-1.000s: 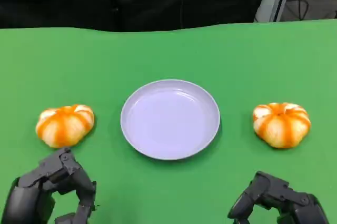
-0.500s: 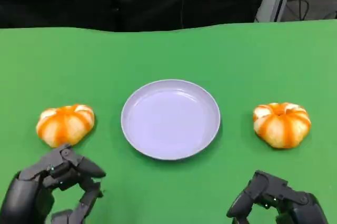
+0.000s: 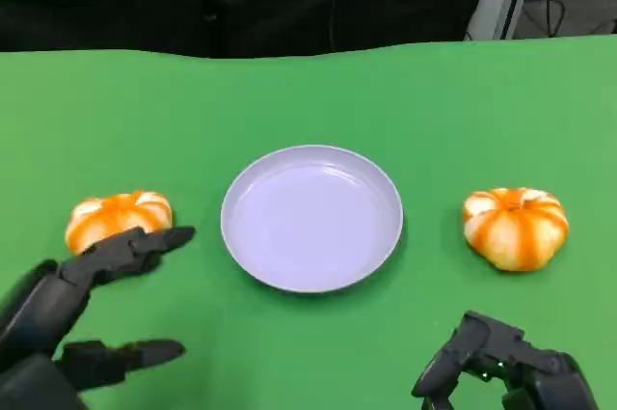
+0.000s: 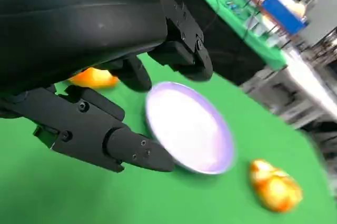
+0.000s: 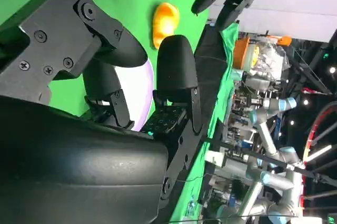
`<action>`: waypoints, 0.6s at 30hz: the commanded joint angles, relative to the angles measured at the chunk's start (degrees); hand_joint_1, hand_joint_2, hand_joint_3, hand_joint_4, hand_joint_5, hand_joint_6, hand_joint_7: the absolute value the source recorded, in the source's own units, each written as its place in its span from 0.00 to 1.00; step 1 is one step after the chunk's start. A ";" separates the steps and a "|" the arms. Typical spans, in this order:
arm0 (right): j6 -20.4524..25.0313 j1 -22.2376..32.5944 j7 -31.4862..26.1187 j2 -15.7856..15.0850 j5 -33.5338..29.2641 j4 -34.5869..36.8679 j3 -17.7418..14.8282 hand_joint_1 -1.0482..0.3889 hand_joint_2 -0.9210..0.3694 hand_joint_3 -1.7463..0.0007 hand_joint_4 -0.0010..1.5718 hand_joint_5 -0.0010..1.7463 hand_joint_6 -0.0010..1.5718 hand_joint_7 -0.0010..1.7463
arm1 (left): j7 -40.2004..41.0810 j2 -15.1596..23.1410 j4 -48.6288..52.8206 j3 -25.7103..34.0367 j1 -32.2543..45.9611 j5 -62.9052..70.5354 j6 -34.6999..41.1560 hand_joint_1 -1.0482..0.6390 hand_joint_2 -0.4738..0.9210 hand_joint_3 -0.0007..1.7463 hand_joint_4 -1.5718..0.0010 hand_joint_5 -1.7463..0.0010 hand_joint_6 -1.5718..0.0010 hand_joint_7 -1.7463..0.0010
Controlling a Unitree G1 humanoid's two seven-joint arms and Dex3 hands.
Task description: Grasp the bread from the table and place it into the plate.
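Green cloth covers your surface (image 3: 405, 92), which ends at a dark backdrop along its far edge. At its centre sits the lavender plate (image 3: 311, 218) with nothing in it. One pumpkin-shaped bread (image 3: 515, 227) lies in full sight to the plate's right, well apart from it. The other bread (image 3: 114, 218) lies left of the plate, its near side hidden behind your left hand (image 3: 82, 309), whose fingers are spread wide and hold nothing. Your right hand (image 3: 496, 368) is cut off by the lower frame edge, fingers curled in around nothing.
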 commanded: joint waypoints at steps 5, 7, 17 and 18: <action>-0.30 0.30 -0.48 -0.39 -0.04 -0.19 -0.47 0.68 0.48 0.22 0.47 0.92 0.50 0.76 | 8.44 4.59 3.98 -3.03 -8.28 21.10 1.47 0.29 0.99 0.00 0.88 0.82 0.76 1.00; -0.30 0.31 -0.57 -0.43 -0.16 -0.17 -0.48 0.68 0.48 0.22 0.47 0.92 0.50 0.76 | 9.39 4.51 5.46 -4.05 -10.00 23.59 2.20 0.30 0.98 0.00 0.89 0.82 0.77 1.00; -0.31 0.32 -0.49 -0.57 0.11 -0.03 -0.44 0.68 0.49 0.22 0.47 0.91 0.51 0.76 | 10.57 3.91 21.57 -12.00 -22.77 31.76 9.85 0.31 0.97 0.00 0.90 0.83 0.79 1.00; -0.14 0.41 -0.45 -0.57 0.16 -0.20 -0.38 0.69 0.49 0.22 0.47 0.91 0.51 0.76 | 10.74 3.59 25.27 -13.46 -25.28 32.75 10.85 0.32 0.97 0.00 0.89 0.82 0.78 1.00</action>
